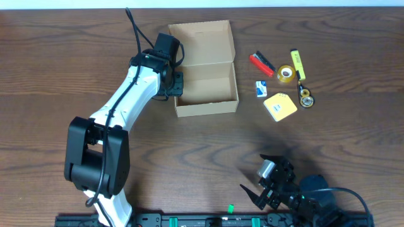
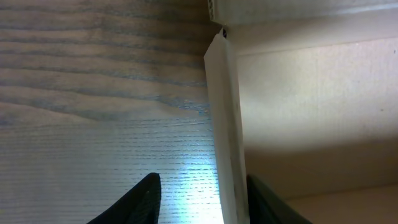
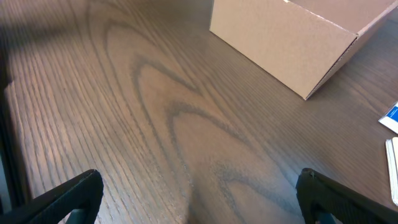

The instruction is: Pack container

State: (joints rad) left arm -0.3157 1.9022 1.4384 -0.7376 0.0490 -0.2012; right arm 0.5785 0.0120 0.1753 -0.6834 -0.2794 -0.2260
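Observation:
The container (image 1: pixel 207 108), a tan cardboard box with its flap lid folded back, sits open at the back centre of the table. My left gripper (image 1: pixel 175 85) straddles its left wall. In the left wrist view the wall (image 2: pixel 225 137) rises between the fingers of the gripper (image 2: pixel 204 186): the inner finger lies against it, the outer finger (image 2: pixel 146 199) stands apart over the table, so the jaws are open. My right gripper (image 1: pixel 255 176) hovers wide open and empty near the front edge; its wrist view shows bare wood between the fingers of the gripper (image 3: pixel 199 186) and the box (image 3: pixel 292 37) ahead.
To the right of the box lie a red item (image 1: pixel 261 62), a tape roll (image 1: pixel 285 74), a yellow highlighter (image 1: pixel 297 63), a blue-and-white eraser (image 1: pixel 261 88), a yellow sticky-note pad (image 1: pixel 279 106) and a small round object (image 1: pixel 306 98).

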